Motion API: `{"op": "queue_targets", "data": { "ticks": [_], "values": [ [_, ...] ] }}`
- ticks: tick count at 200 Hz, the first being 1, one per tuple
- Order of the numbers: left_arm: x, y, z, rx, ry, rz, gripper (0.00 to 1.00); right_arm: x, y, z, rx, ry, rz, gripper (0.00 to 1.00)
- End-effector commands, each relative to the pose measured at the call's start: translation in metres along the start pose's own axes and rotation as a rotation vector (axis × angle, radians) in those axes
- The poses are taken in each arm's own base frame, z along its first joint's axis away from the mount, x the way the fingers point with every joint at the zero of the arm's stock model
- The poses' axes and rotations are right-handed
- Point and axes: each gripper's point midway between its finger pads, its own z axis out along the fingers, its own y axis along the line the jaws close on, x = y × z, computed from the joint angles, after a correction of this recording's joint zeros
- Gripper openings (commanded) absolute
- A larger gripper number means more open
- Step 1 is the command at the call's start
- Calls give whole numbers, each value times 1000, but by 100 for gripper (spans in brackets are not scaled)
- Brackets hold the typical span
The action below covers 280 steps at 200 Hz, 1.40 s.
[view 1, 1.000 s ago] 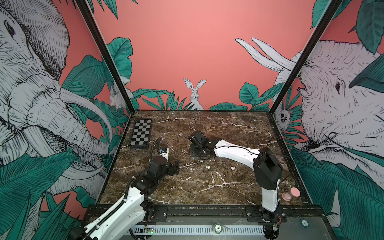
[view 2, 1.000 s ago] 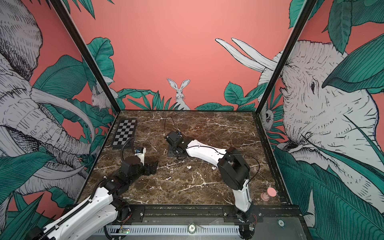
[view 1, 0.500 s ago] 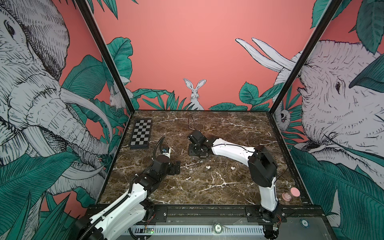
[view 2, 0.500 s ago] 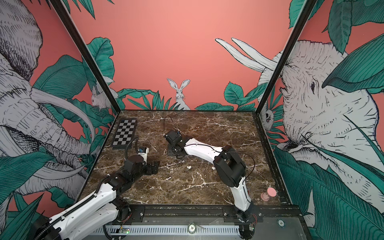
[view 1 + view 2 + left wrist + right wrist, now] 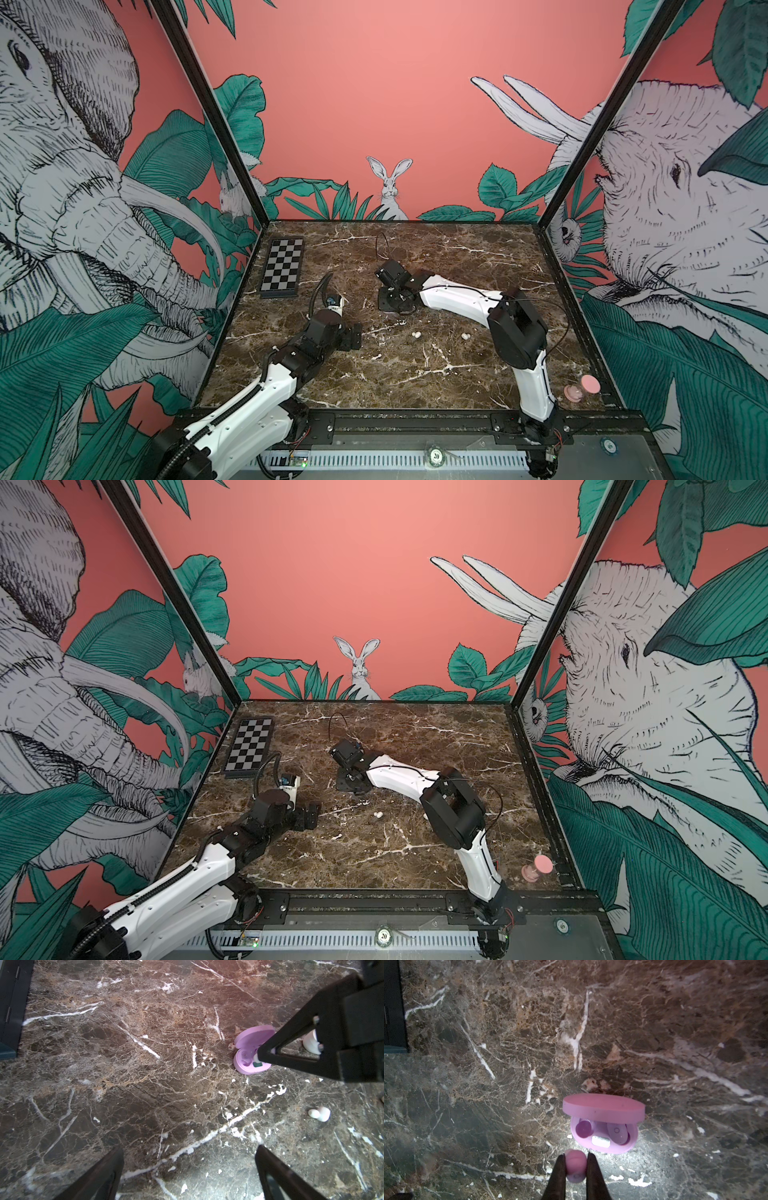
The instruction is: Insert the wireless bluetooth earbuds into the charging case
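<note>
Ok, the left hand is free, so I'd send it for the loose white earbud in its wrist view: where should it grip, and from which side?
Pinch the white earbud across its wider rounded body, not the narrow tip, which would probably slip. Come straight down: it lies on its side with bare marble all round, so the open left hand can straddle it.

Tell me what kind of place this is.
Probably a robot test booth: a left arm and right arm mounted at a marble-look tabletop, jungle murals as walls, and a checkerboard panel lying on it.
</note>
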Motion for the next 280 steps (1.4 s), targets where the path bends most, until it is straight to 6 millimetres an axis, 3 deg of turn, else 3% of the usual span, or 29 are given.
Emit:
{"op": "queue_targets", "data": {
  "ticks": [1, 280],
  "values": [
    [-9, -5, -1, 16, -24, 6, 99, -3, -4, 7, 17, 4, -1, 8],
    [-7, -6, 2, 17, -6, 10, 99, -1, -12, 28, 40, 29, 18, 10]
  ]
}}
